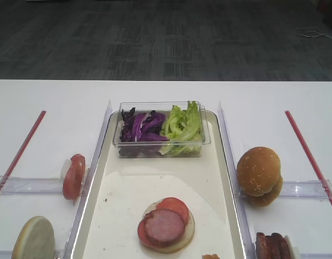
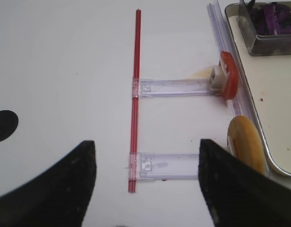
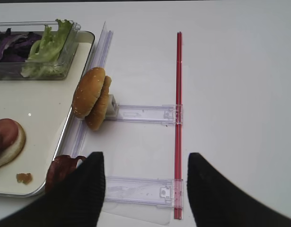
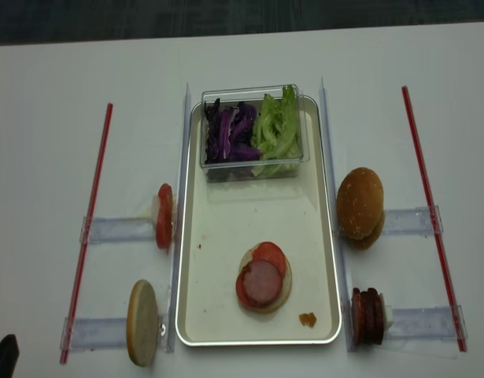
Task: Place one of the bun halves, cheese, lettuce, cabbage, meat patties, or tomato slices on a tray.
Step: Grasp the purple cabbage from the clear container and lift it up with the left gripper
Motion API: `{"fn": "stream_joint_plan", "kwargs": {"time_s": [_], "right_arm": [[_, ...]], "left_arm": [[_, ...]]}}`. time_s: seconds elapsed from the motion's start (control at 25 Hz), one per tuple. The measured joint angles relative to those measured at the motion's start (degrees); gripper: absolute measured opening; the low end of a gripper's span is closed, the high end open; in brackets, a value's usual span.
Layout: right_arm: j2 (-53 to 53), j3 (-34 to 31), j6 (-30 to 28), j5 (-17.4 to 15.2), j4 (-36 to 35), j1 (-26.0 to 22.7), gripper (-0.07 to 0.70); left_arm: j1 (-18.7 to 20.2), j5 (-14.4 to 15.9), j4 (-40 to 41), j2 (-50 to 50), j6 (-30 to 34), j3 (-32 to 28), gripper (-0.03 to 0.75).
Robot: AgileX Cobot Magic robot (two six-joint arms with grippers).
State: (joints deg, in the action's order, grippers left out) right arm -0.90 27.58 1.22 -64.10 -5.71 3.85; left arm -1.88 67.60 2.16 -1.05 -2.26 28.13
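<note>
One tray, one clear tub, two red rods, four clear rails, one stacked bun base

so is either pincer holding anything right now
Nothing is held. The left pincer and right pincer both stand open over bare table, with no food between their fingers.

In the first high view the bottom edge cuts the meat patties at 5 o'clock and a small orange scrap on the tray. Both wrist views show only blurred dark fingers, clipped by the frame. The bun base lies mostly hidden under its toppings.
</note>
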Motion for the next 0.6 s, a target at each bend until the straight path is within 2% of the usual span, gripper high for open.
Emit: {"fn": "stream_joint_plan", "kwargs": {"time_s": [0.6], "right_arm": [[0.00, 0.00, -0.23, 0.11, 0.00, 0.00, 0.401]], "left_arm": [[0.00, -0.09, 0.00, 0.00, 0.45, 0.00, 0.472]]}}
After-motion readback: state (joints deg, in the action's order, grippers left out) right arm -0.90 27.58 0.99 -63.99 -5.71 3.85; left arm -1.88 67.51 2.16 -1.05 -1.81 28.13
